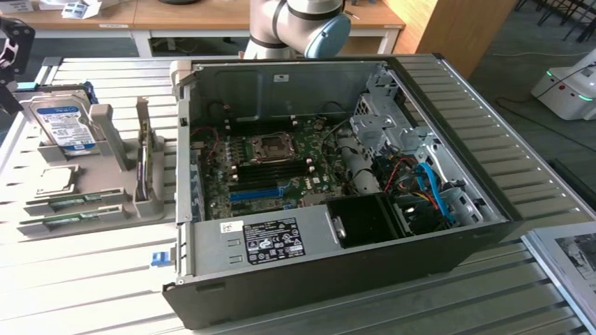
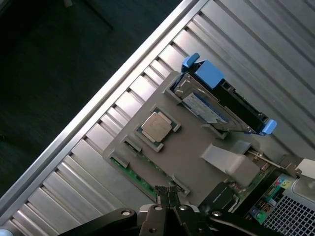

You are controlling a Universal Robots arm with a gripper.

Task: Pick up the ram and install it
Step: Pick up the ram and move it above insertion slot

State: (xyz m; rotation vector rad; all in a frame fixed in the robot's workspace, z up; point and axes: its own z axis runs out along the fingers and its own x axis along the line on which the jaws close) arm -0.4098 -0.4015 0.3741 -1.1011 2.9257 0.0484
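Note:
Two slim green ram sticks stand on their long edges in grooves at the near end of a grey parts tray point(image 1: 93, 227): one ram point(image 1: 77, 200) and a second one point(image 1: 63, 219) closer to the tray's edge. In the wrist view the outer ram point(image 2: 132, 175) runs along the tray's rim. My gripper point(image 2: 167, 194) hangs well above the tray, over the end of the sticks. It is shut with nothing between its fingers. The arm's black wrist end point(image 1: 11, 52) shows at the exterior view's left edge, above the tray.
The tray also holds a hard drive point(image 1: 63, 125) in a blue bracket, a CPU point(image 1: 56, 180) and an upright expansion card point(image 1: 142, 150). An open PC case point(image 1: 391, 230) with its motherboard point(image 1: 270, 171) fills the middle. The slatted table's edge point(image 2: 98, 105) runs beside the tray.

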